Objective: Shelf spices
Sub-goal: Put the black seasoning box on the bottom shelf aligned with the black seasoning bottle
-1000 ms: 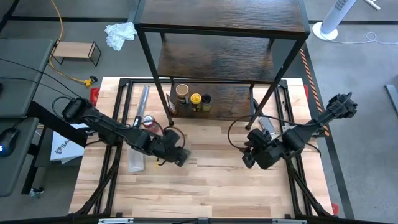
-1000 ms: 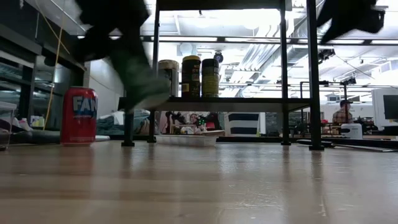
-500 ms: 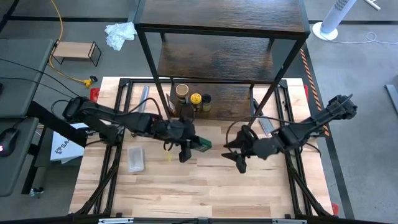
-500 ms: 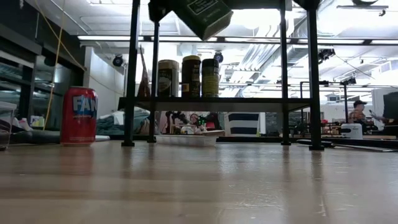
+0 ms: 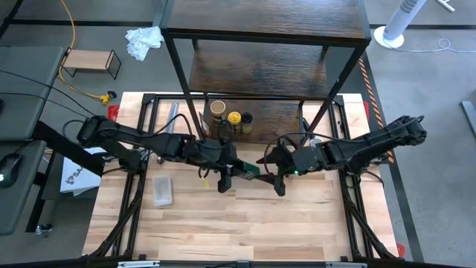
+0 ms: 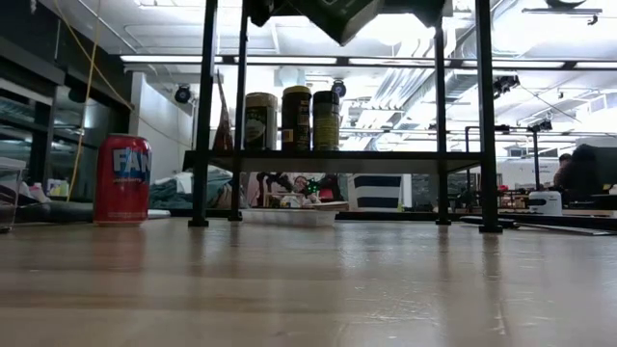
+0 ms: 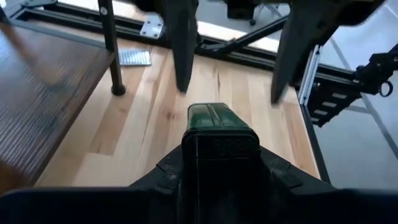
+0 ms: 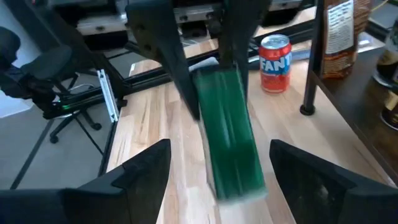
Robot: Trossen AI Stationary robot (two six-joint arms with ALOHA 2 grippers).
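A dark green box (image 5: 250, 173) hangs in the air over the middle of the table, held by my left gripper (image 5: 229, 173), which is shut on it. In the low view the box (image 6: 339, 13) is tilted, high above the tabletop. My right gripper (image 8: 219, 152) is open, with a finger on each side of the box's (image 8: 231, 130) free end and gaps showing. Three spice jars (image 5: 232, 117) stand on the lowest board (image 6: 337, 160) of the dark three-tier shelf (image 5: 268, 22). My left gripper pinches the green box between its two fingers (image 8: 173, 74) at its left end (image 7: 221, 146). The fingers come level from the table's left and lie along the box. The box is lifted clear, and its free end (image 7: 217, 115) points toward the table's right.
A red can (image 6: 122, 178) stands on the table left of the shelf legs. A flat clear plastic piece (image 5: 162, 190) lies on the left part of the table. The shelf's black legs (image 6: 487, 125) stand at the table's far side. Bare wood lies toward the near edge.
My left gripper has carried the green box from the table's left part toward the right, lifted high. My right gripper has moved toward the table's left and a little toward the far edge, up to the box, so its fingers now flank the box's free end.
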